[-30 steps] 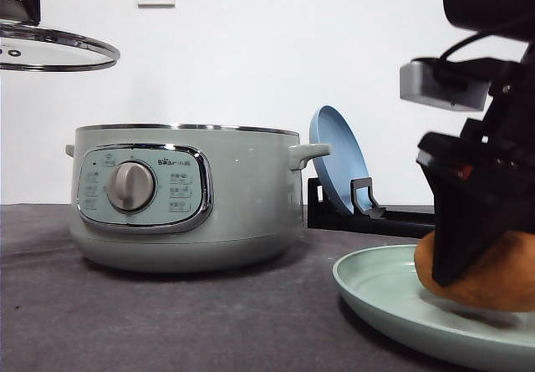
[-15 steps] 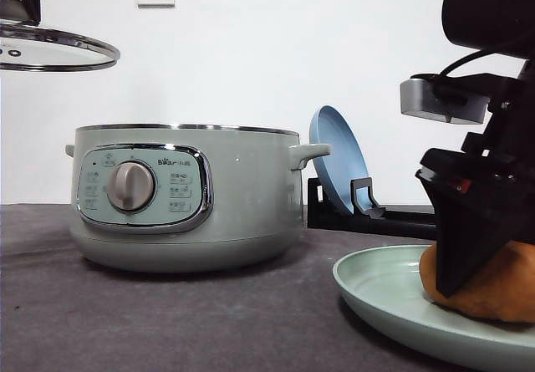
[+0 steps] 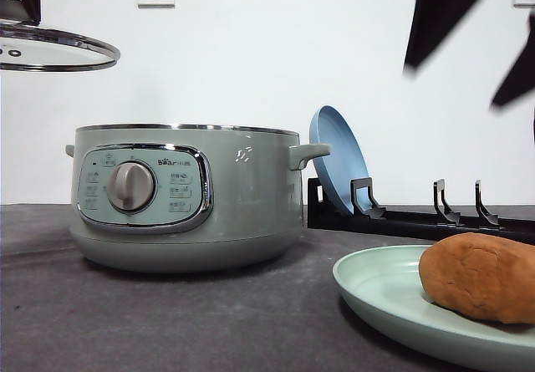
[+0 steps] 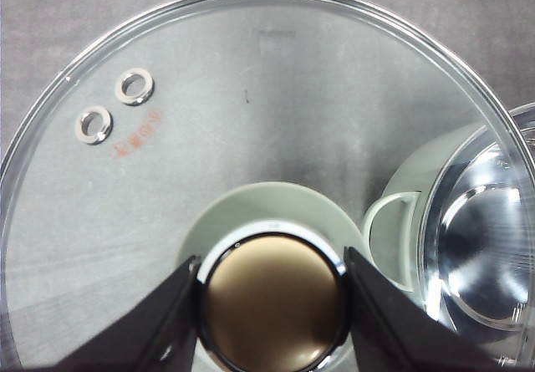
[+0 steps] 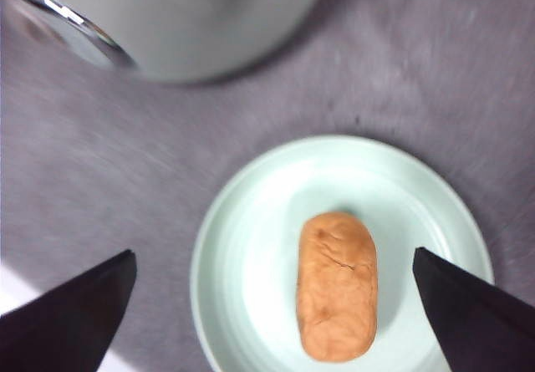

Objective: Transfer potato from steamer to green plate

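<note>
The potato (image 3: 482, 277) lies on its side on the green plate (image 3: 380, 293), free of any grip; in the right wrist view it (image 5: 337, 285) rests a little off the middle of the plate (image 5: 251, 247), with bare glaze all round it. The right gripper (image 5: 276, 305) hangs high above the plate, its fingers (image 5: 71, 313) spread wide apart and holding nothing; in the front view they (image 3: 439, 12) show as dark blurred shapes near the top. The steamer (image 3: 188, 196) stands open on the grey worktop (image 3: 167, 322), left of the plate and apart from it. The left gripper (image 4: 272, 293) holds the glass lid (image 4: 251, 138) up in the air by its knob (image 4: 272, 301), fingers (image 4: 171, 322) closed on either side of it. A blue plate (image 3: 338, 167) leans upright in a black rack (image 3: 401, 217) behind the steamer
</note>
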`<action>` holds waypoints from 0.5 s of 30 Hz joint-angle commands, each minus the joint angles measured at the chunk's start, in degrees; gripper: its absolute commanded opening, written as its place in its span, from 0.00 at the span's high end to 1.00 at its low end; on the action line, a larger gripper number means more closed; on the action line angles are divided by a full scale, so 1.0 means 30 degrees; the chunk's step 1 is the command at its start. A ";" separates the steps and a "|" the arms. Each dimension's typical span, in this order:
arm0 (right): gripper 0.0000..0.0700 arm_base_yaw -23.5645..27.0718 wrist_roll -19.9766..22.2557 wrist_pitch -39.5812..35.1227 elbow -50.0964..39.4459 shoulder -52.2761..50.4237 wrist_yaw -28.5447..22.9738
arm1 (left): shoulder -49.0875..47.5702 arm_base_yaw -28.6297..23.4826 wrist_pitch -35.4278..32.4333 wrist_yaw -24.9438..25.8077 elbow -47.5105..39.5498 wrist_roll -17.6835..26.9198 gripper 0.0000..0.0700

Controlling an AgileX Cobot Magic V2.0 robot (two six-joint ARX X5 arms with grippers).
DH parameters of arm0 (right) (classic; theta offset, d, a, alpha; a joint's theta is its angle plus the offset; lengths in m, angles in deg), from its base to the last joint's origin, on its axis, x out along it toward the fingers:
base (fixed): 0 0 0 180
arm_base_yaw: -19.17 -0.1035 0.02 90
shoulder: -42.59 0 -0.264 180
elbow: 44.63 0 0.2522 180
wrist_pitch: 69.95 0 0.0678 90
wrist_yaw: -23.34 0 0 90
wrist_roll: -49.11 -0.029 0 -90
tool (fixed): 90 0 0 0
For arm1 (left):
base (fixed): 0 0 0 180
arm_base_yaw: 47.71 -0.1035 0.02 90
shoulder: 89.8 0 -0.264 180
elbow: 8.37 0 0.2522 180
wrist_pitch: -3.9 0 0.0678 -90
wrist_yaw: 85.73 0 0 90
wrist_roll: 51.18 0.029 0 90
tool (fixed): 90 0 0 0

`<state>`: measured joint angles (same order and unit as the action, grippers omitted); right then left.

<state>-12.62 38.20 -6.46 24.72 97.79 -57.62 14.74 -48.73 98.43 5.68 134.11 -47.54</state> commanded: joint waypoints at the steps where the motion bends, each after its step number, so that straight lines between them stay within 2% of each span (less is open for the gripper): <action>1: 0.01 -0.0109 -0.0349 0.0579 0.0952 -0.0678 0.0029 | -0.0335 -0.0029 -0.0454 0.0044 0.0889 -0.0073 1.00; 9: 0.01 -0.0102 -0.0642 0.1995 0.4002 -0.4081 -0.0056 | -0.0335 -0.0024 -0.0662 0.0044 0.0889 -0.0080 1.00; 15: 0.01 -0.0102 -0.0726 0.2286 0.4889 -0.5928 -0.0102 | -0.0335 -0.0015 -0.0706 0.0044 0.0889 -0.0149 1.00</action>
<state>-12.62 36.69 0.36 38.45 79.93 -57.72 14.74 -48.73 98.43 5.70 134.11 -47.67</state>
